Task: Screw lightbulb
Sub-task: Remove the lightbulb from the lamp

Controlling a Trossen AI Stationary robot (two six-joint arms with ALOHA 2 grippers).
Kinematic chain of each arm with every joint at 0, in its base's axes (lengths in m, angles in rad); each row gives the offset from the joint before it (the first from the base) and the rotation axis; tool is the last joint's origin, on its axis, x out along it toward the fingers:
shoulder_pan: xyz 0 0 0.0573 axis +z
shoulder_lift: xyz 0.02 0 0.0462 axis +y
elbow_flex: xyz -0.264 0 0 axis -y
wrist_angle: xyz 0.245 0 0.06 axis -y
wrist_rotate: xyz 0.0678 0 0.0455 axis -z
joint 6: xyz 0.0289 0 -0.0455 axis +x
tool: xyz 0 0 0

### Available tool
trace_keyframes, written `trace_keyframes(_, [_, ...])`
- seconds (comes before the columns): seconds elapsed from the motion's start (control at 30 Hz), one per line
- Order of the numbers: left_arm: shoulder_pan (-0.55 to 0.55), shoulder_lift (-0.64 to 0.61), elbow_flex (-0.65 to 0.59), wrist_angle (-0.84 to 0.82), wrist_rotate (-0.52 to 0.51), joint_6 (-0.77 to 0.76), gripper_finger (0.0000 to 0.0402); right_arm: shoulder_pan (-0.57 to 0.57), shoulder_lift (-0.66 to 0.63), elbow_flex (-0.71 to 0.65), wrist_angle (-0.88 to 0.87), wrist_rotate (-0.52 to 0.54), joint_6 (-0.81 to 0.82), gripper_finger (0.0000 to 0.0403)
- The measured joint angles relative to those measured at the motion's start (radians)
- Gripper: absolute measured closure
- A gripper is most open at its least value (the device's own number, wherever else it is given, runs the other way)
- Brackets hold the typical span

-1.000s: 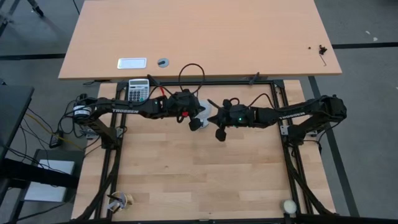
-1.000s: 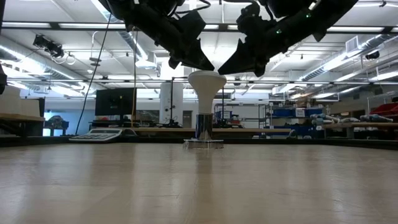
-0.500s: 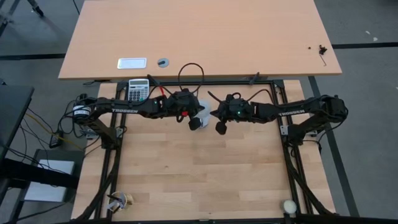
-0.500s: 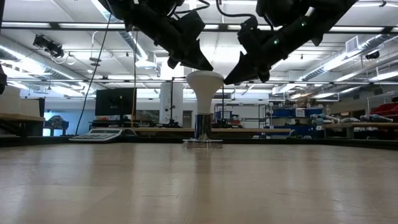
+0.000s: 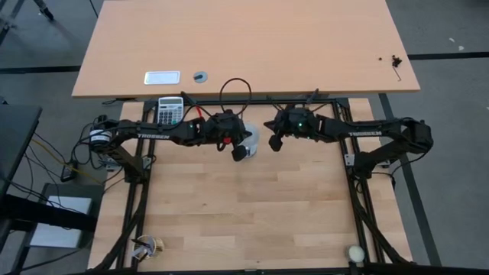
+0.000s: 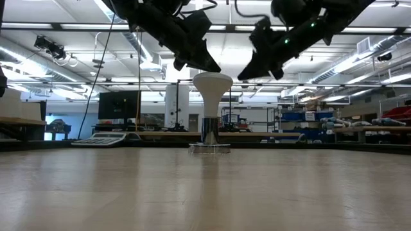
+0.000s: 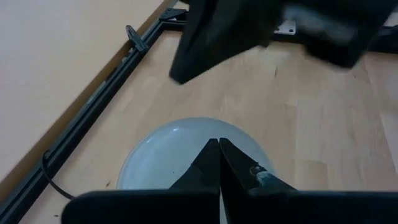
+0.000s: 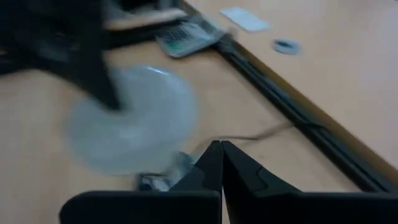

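Behind the pale wooden table (image 6: 205, 192), a workshop stretches under strip lights. On it the small white cone-shaped lightbulb (image 6: 212, 96) stands upright, its greyish base seated in the round silver socket (image 6: 209, 146), free of both arms. Close to the bulb's dome hangs the left gripper (image 6: 210, 66), jaws shut and empty. The right gripper (image 6: 247, 74), jaws pinched shut on nothing, has drawn back from the dome over the last second, suggesting a finished turn.
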Motion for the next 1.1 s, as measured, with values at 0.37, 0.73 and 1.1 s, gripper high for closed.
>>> trace_keyframes(0.37, [0.002, 0.001, -0.002, 0.028, -0.007, 0.002, 0.0401, 0.140, -0.039, 0.000, -0.008, -0.076, 0.000, 0.0392])
trace_keyframes(0.73, [0.002, 0.000, -0.002, 0.024, -0.029, 0.083, 0.0362, 0.141, -0.039, 0.000, -0.006, -0.072, 0.000, 0.0392])
trace_keyframes(1.1, [0.001, -0.035, -0.005, 0.028, -0.042, 0.094, 0.0324, 0.138, -0.038, 0.000, -0.005, -0.072, 0.000, 0.0392])
